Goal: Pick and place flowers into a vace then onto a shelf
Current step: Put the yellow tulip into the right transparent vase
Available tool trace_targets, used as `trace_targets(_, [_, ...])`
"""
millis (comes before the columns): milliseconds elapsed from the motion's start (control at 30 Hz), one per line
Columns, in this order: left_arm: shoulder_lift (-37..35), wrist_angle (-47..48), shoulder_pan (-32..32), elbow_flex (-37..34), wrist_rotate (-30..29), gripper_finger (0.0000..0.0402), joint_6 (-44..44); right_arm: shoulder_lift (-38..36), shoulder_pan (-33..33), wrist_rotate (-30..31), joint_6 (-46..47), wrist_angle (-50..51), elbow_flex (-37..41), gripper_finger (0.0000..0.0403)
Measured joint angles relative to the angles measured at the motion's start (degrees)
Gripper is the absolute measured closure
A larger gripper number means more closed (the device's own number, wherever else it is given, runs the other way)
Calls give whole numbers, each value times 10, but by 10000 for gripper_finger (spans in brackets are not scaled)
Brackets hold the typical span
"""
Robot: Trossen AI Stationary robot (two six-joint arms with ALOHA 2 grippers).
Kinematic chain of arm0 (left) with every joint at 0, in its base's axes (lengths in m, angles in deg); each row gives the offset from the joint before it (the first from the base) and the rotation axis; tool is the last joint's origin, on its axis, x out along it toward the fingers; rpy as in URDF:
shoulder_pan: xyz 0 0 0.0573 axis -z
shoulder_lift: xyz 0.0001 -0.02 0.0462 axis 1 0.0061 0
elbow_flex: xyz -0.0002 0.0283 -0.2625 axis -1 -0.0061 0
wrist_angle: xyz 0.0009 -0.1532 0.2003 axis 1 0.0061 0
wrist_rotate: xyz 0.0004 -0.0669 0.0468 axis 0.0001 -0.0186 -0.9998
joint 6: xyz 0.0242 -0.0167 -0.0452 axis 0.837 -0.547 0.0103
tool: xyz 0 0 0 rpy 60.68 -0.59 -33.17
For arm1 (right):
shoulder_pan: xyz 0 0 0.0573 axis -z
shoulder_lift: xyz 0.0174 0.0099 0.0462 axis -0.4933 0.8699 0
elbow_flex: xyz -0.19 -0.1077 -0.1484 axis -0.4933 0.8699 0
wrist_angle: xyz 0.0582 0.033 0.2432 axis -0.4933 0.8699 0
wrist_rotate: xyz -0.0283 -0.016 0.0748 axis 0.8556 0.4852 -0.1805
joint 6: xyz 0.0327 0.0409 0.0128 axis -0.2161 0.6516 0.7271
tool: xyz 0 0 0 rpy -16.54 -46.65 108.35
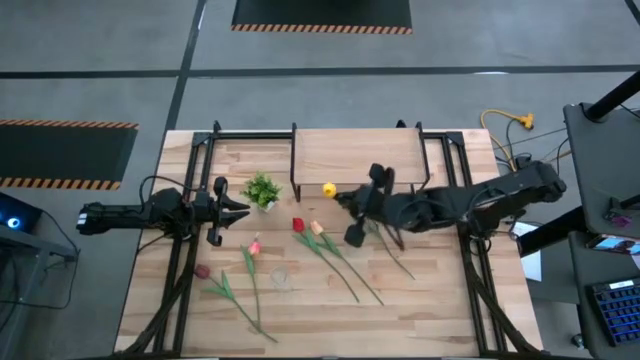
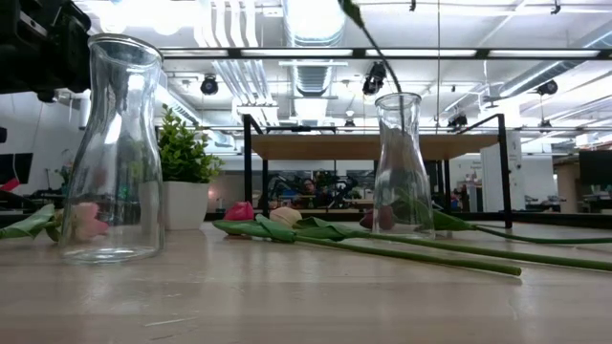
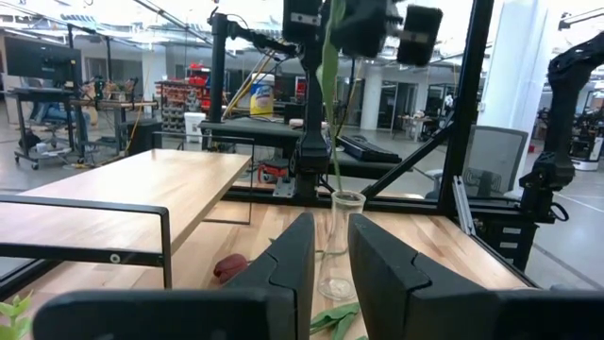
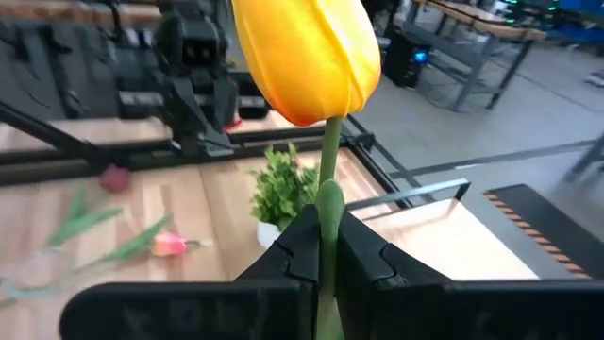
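Observation:
My right gripper (image 1: 350,203) is shut on a yellow tulip (image 4: 307,57), held in front of the shelf (image 1: 350,155) and over a clear glass vase (image 3: 340,236). The tulip's stem (image 2: 368,43) slants down to that vase's mouth (image 2: 397,96). Red (image 1: 298,225), peach (image 1: 317,228), pink (image 1: 254,247) and maroon (image 1: 202,271) tulips lie flat on the table. A second glass vase (image 2: 110,148) stands empty at the table's near left. My left gripper (image 1: 240,207) hovers open beside the small plant, touching nothing. My right gripper pinches the yellow tulip's stem (image 4: 328,215) between its two fingers, a short way below the head. The head stands out past the fingertips toward the table's left. The tulip is lifted clear of the table, tilted, and its lower stem end (image 3: 337,189) reaches the vase's mouth.
A small bushy green plant in a white pot (image 1: 263,190) stands left of the shelf. The shelf's black legs (image 1: 293,180) and the black frame rails (image 1: 190,240) flank the work area. Long stems (image 1: 340,265) cross the table's middle; the near right part holds nothing.

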Motion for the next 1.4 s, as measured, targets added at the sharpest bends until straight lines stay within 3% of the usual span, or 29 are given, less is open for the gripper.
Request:
trace_targets(333, [0,0,0,0,0,350,0,54,-38,70,26,-1,1,394])
trace_targets(600, [0,0,0,0,0,350,0,53,-84,166,63,-3,28,394])
trace_targets(967, [0,0,0,0,0,350,0,59,-86,189,118,-13,64,388])
trace_targets(1267, [0,5,0,0,0,350,0,56,-87,180,110,-10,66,305])
trace_targets(1400, [0,5,0,0,0,350,0,50,-87,141,124,14,66,259])
